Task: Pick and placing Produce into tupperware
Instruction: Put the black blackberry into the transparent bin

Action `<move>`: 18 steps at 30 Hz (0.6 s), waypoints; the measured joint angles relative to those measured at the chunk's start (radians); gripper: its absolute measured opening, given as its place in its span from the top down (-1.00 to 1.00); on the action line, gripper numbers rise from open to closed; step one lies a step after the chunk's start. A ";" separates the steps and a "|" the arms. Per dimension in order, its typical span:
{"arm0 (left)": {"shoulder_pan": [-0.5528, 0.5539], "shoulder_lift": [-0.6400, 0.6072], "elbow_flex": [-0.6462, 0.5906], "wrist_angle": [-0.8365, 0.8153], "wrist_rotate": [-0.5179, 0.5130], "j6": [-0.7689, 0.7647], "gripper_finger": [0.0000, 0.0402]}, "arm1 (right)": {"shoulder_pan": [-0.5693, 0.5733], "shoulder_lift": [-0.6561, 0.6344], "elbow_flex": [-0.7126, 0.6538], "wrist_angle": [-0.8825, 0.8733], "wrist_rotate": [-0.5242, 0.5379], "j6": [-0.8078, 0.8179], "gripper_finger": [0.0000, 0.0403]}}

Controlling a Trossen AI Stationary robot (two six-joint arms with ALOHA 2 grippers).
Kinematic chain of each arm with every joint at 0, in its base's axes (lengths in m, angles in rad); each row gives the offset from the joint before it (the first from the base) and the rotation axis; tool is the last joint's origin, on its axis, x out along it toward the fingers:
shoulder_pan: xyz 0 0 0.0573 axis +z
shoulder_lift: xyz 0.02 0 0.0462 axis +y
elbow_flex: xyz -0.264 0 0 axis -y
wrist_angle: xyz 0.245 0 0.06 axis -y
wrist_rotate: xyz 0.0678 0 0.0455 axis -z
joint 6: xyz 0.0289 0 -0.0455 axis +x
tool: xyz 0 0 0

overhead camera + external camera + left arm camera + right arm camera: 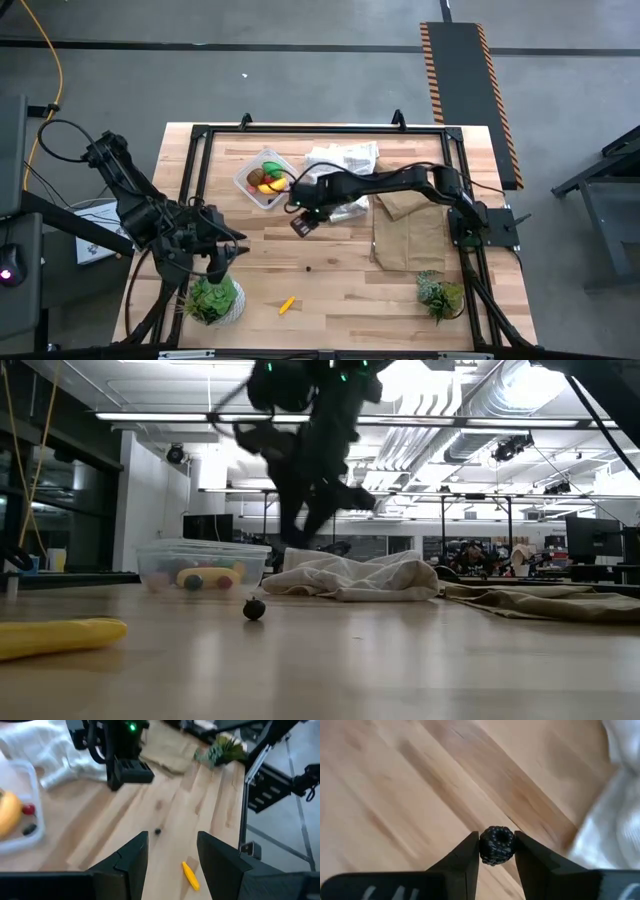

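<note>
You are holding a dark berry (496,845) in the right claw (496,851); its fingers are pinching in on the berry from both sides, lifted off the desk (340,290). In the high view that claw (301,222) is hanging just at four o'clock of the tub (252,192), which is sitting toward eleven o'clock of the desk's middle.

The tub is already carrying several pieces: yellow, red and green produce (268,179) are showing inside it, so a good part of the job looks done.

Two pieces are waiting on the bare wood: a second small dark berry (308,268) near the middle of the desk, and a yellow banana piece (287,305) at about six o'clock, near the front edge.

Your left claw (170,850) is idling with fingers partly open and nothing between them, above the potted plant (212,298) at about seven o'clock.

By my reading, you are on the carry to the tub, with two more picks after this berry.
</note>
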 joint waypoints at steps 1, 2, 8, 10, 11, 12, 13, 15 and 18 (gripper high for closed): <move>0.000 -0.008 0.008 -0.010 -0.016 0.008 0.21 | 0.000 0.000 0.021 0.008 0.000 -0.009 0.52; 0.000 -0.018 0.017 -0.025 -0.033 0.018 0.21 | 0.000 0.000 0.041 0.017 0.001 -0.018 0.52; 0.000 -0.081 0.067 -0.143 -0.143 0.169 0.21 | -0.001 -0.001 0.146 0.074 -0.033 -0.088 0.52; 0.000 -0.098 0.068 -0.160 -0.154 0.287 0.21 | -0.001 -0.002 0.172 0.097 -0.067 -0.115 0.52; 0.000 -0.105 0.068 -0.167 -0.154 0.350 0.21 | -0.001 -0.002 0.184 0.105 -0.088 -0.125 0.52; 0.000 -0.111 0.068 -0.176 -0.154 0.408 0.21 | -0.002 -0.002 0.198 0.107 -0.112 -0.136 0.52; 0.000 -0.115 0.068 -0.186 -0.155 0.458 0.21 | -0.002 -0.002 0.210 0.111 -0.136 -0.141 0.52; 0.000 -0.119 0.068 -0.205 -0.171 0.532 0.21 | -0.003 -0.003 0.226 0.141 -0.182 -0.159 0.52; 0.000 -0.118 0.068 -0.236 -0.228 0.600 0.21 | -0.003 -0.003 0.248 0.179 -0.253 -0.166 0.52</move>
